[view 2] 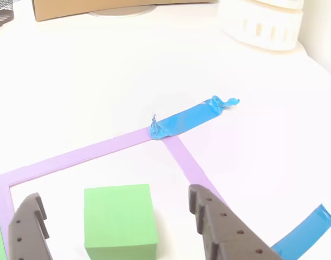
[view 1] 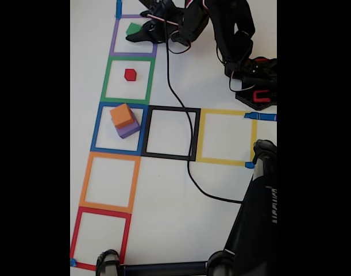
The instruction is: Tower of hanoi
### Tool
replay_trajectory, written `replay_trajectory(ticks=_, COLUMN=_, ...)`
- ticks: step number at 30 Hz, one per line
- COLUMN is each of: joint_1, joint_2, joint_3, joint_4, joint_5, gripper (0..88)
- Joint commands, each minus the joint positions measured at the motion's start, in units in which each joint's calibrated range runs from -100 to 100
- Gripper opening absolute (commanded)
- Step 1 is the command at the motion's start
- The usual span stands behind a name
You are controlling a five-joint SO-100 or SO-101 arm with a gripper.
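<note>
Green cube (view 2: 119,219) between parted pincer (view 2: 119,227) fingers, bottom edge cropped.

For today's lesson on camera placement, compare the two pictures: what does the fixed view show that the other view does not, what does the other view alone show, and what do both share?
Fixed view alone: the small red cube in the green tape square, the orange cube stacked on a purple cube in the blue tape square, and the black cable.

Other view alone: a brown cardboard box and a white ridged object beyond the tape.

Both: the green cube inside the purple tape square, between the fingers of the open gripper.
</note>
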Motion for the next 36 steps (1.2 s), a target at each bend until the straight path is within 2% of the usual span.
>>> replay_trajectory(ticks=1, joint_1=-0.08, joint_2=0.14, joint_3=-1.78, joint_4=-1.63, joint_5=0.0, gripper=29.4)
replay_trajectory(ticks=36, joint_1=-3.44, joint_2=5.96, joint_3=-3.14, joint_4=-4.63, joint_5=0.0, gripper=13.8)
